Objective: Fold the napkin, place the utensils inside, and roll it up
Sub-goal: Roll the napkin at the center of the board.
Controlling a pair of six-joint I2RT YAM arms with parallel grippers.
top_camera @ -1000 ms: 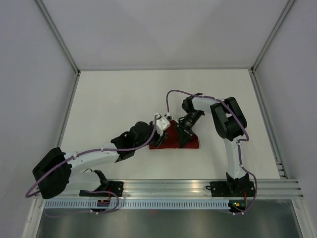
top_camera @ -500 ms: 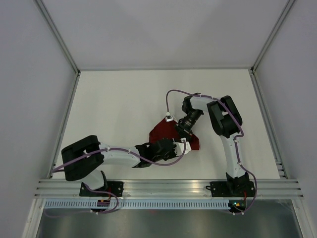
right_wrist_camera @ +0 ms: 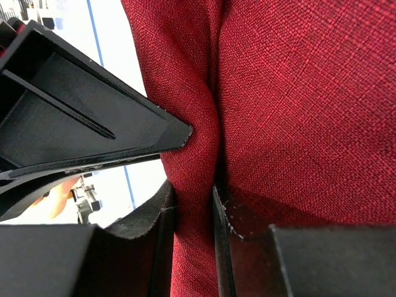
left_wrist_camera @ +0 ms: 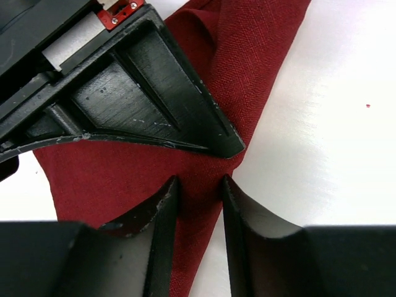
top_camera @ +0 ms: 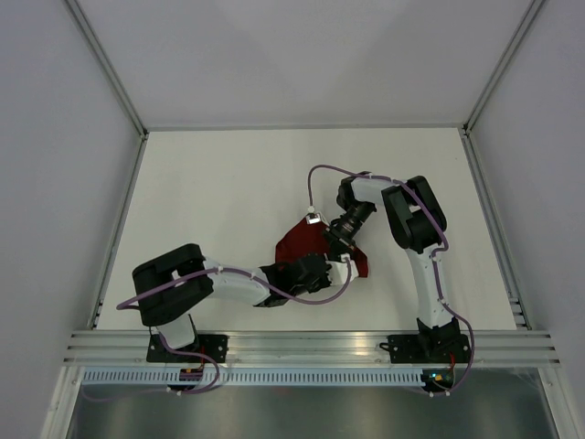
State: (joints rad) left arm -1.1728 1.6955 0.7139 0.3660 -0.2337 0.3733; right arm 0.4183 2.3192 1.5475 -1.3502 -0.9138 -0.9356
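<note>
Near the middle of the surface point(top_camera: 210, 183), a little toward the arms, the napkin point(top_camera: 297, 240) sits gathered between the two tools rather than spread flat. It is plain dark red cloth with a fine visible weave. It looks thin and limp, so it will likely sag wherever it is not held. From above it shows as a rough triangle pointing to the far left, with a small flap poking out at the near right beyond the arms.

A raised ridge runs through the cloth, and both tools sit on it. The right tool point(right_wrist_camera: 195, 193) has its fingers pressed together on the ridge, with the fabric bulging above them. The left tool point(left_wrist_camera: 199, 185) is nearly closed, and a narrow strip of the napkin's folded edge is pinched in the gap. One finger of each tool shows in the other's wrist view, so the two grips are just beside each other, almost touching.

I judge that this close double grip fixes one layer of cloth so it can be drawn over the rest, which puts the work in the folding step. With the grips so near each other, the loose ends hang free and may crumple.

No fork shows in any view, and I cannot tell whether the cloth or the arms hide it.
</note>
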